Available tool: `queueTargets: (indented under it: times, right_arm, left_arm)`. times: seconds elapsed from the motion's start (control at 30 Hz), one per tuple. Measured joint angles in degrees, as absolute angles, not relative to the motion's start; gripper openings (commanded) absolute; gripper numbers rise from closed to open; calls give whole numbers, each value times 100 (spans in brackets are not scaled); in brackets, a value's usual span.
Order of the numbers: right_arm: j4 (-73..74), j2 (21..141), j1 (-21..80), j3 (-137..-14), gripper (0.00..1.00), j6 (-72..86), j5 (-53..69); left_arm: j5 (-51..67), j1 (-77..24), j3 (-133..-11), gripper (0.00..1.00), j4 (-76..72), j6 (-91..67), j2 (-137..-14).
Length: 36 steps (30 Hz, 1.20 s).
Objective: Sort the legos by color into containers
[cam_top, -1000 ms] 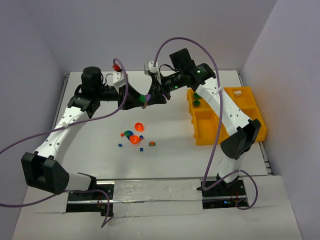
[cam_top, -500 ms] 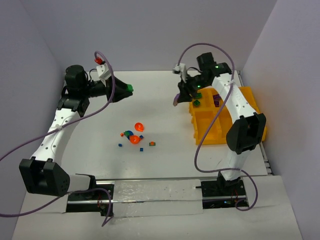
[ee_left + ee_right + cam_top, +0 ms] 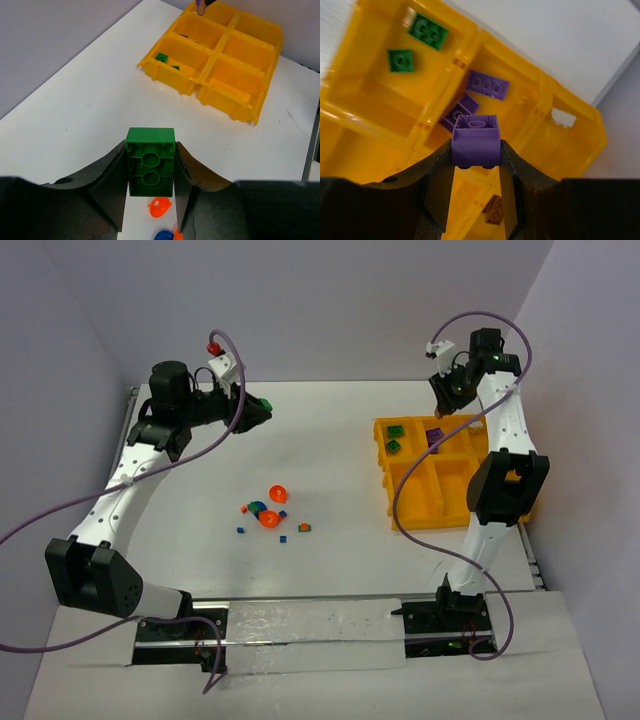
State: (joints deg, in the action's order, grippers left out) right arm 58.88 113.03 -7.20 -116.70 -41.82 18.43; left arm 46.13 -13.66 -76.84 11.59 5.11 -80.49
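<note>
My left gripper (image 3: pixel 262 410) is shut on a green brick (image 3: pixel 151 161), held above the table's back left, far from the yellow-orange tray (image 3: pixel 408 521). My right gripper (image 3: pixel 441 405) is shut on a purple brick (image 3: pixel 476 140) and hangs over the tray's back row. Under it, a compartment holds two purple bricks (image 3: pixel 487 84). The compartment to its left has two green bricks (image 3: pixel 427 30). A brown brick (image 3: pixel 495 210) lies in another compartment. Loose legos lie mid-table: two orange dishes (image 3: pixel 278 494), a blue round piece (image 3: pixel 164 235) and tiny blue and orange bits (image 3: pixel 283 537).
The tray (image 3: pixel 172 80) stands at the right side of the table, with divider walls (image 3: pixel 540 80) between its compartments. Grey walls close in the table at the back and both sides. Purple cables loop over both arms.
My right gripper has carried the purple brick from mid-table to the right, over the tray's back row. My left gripper has drawn back left with the green brick.
</note>
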Motion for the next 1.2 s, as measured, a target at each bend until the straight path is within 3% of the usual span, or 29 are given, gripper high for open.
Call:
queueTargets:
  times: [0.3,0.8,1.03,1.13,1.17,1.2]
  right_arm:
    - [5654,11698,-829,-11430,0,-4517,658]
    - [5649,11854,-798,-11285,16,-5421,724]
    - [5650,11868,-661,-11035,54,-5827,689]
    - [5646,11908,-605,-11021,92,-5939,632]
    - [5645,11917,-587,-11021,99,-5964,593]
    - [5645,11920,-570,-11021,100,-5998,536]
  left_arm:
    - [4274,-1575,-7684,0,1301,620,-8049]
    - [4200,-1603,-7684,0,1363,698,-8049]
    - [4200,-1605,-7684,0,1433,734,-8068]
    - [4195,-1608,-7684,1,1474,744,-8071]
    - [4195,-1608,-7684,1,1479,749,-8071]
    - [4195,-1610,-7684,1,1479,749,-8071]
